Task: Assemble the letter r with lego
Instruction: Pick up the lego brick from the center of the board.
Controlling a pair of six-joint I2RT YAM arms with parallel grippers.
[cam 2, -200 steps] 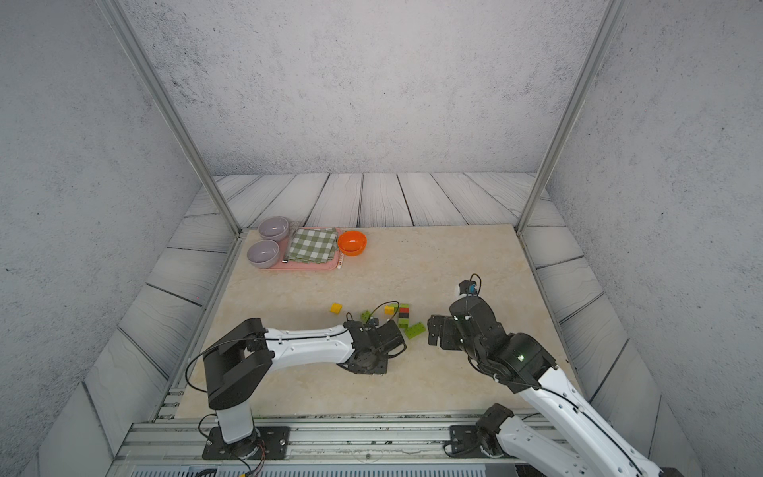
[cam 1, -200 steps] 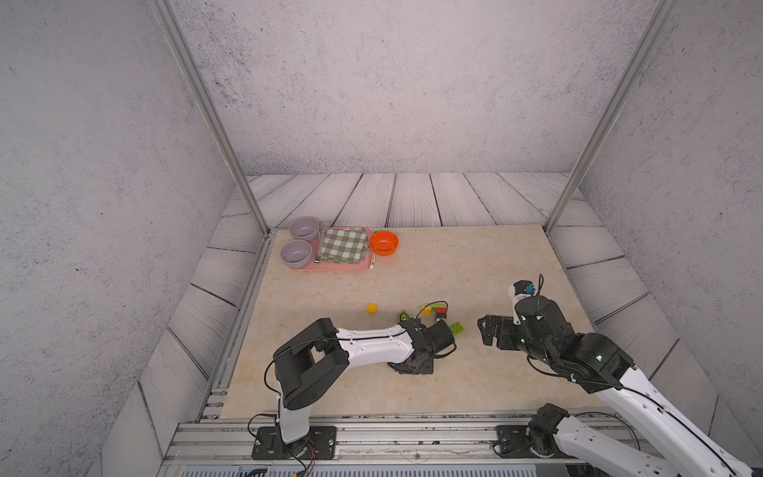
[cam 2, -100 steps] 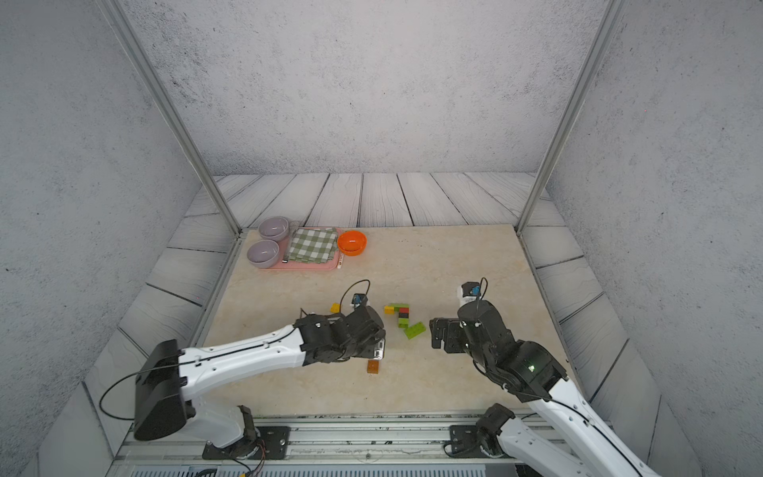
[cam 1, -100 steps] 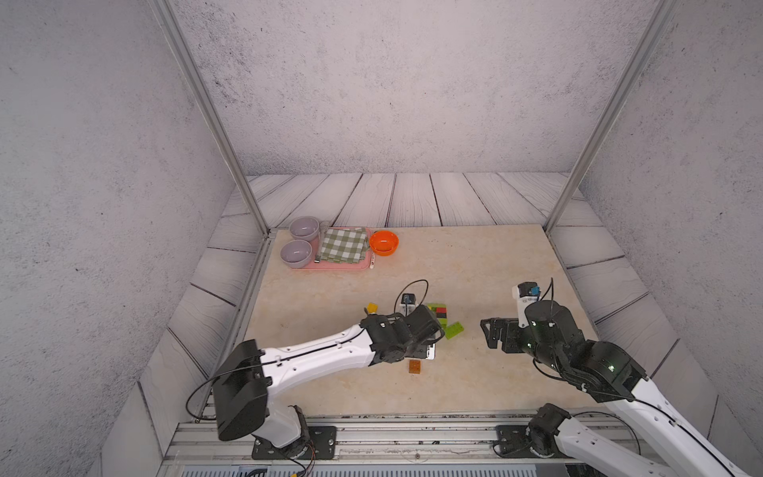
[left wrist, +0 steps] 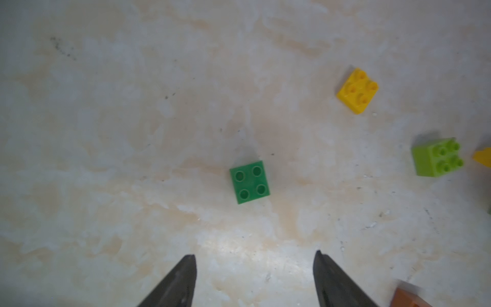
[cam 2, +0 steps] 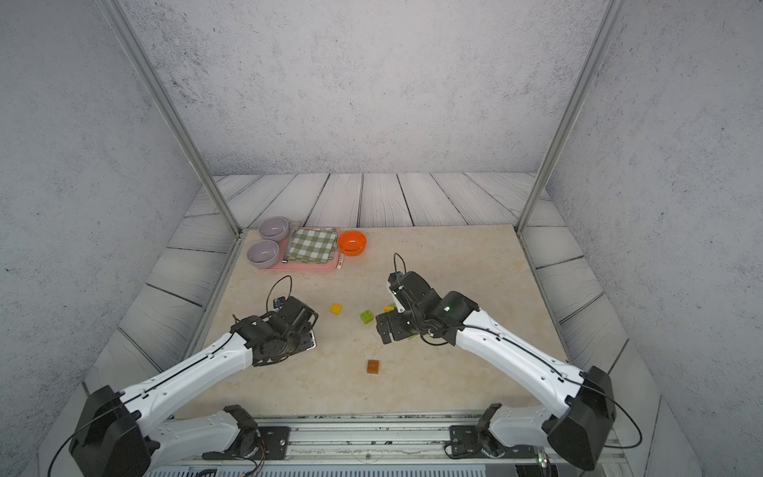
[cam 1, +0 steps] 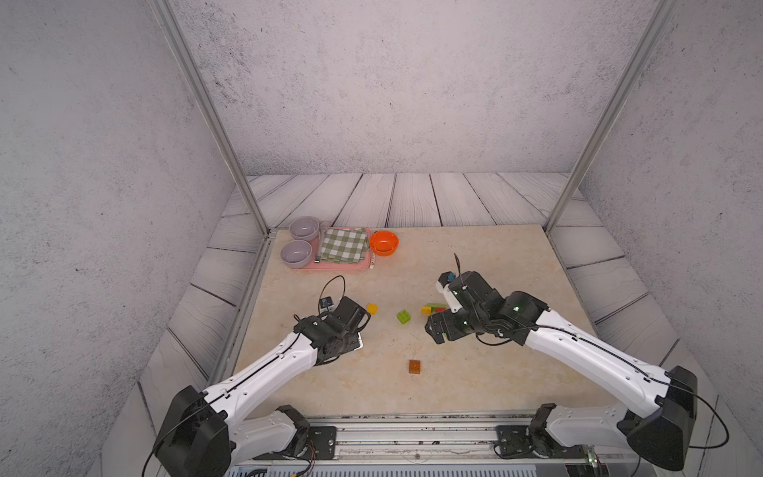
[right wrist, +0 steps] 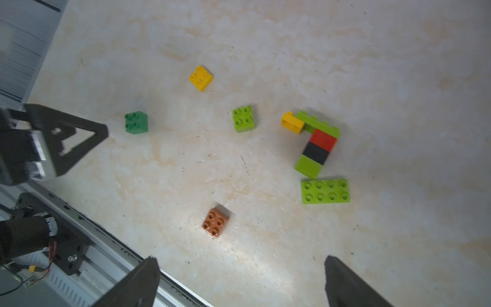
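Note:
The lego lies scattered on the beige table (cam 1: 475, 264). A dark green brick (left wrist: 249, 182) sits just ahead of my open, empty left gripper (left wrist: 255, 256); in both top views that gripper (cam 1: 353, 330) hides it. Loose on the table are a yellow brick (cam 1: 372, 308), a lime brick (cam 1: 404, 316) and a brown-orange brick (cam 1: 415, 366). In the right wrist view, joined lime, red and black bricks (right wrist: 316, 152) with a yellow one (right wrist: 292, 123) lie beside a long lime brick (right wrist: 325, 191). My right gripper (right wrist: 240, 259) hangs open over that group (cam 1: 433, 307), holding nothing.
At the back left a pink tray (cam 1: 330, 266) carries two grey bowls (cam 1: 296, 252) and a checked cloth (cam 1: 343, 245). An orange bowl (cam 1: 384, 243) stands next to it. A metal rail (cam 1: 413, 429) runs along the table's front edge.
My left gripper was partly open a second ago; it has opened wider, left the brown-orange brick on the table and pulled back to the left. The right gripper has moved left over the joined bricks.

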